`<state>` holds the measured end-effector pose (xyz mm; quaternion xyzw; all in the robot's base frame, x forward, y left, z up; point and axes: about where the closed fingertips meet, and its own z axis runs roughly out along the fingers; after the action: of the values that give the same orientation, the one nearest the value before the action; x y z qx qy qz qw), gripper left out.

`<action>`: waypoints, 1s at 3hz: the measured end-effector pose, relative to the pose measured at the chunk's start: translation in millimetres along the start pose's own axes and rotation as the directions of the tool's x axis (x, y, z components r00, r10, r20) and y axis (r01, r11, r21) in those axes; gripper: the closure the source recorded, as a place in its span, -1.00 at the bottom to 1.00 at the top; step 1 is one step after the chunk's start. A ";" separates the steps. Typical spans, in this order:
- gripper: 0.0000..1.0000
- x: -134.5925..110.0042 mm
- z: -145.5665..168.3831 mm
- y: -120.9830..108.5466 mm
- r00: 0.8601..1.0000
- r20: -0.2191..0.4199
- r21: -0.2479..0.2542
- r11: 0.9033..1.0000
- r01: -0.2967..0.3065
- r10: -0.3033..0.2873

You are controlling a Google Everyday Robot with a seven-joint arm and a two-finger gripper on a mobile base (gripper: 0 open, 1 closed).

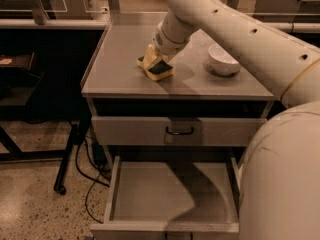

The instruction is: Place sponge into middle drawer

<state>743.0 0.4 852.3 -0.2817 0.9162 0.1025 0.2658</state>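
Camera view: my claw point(161, 59) meets the sponge point(160, 70) on the worktop point(120, 71); whether it grips, I cannot tell. A weak hold could drop it before the middle drawer point(165, 194).

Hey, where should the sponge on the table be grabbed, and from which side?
Probably across its two long foam edges, coming down from above: the sponge lies on the tabletop with its dark scrub face up, so the edges are exposed while the underside is not. The hand is right over its far end, left of the white bowl.
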 end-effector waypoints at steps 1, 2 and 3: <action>0.96 0.0 0.0 0.0 1.000 0.000 0.000 1.000 0.000 0.000; 1.00 -1.0 -2.9 1.7 1.000 0.007 -0.003 1.000 0.003 -0.003; 1.00 -10.5 -31.4 17.8 0.997 0.075 -0.026 0.999 0.032 -0.030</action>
<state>726.8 9.3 885.1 -0.2952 0.8997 0.1214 0.2977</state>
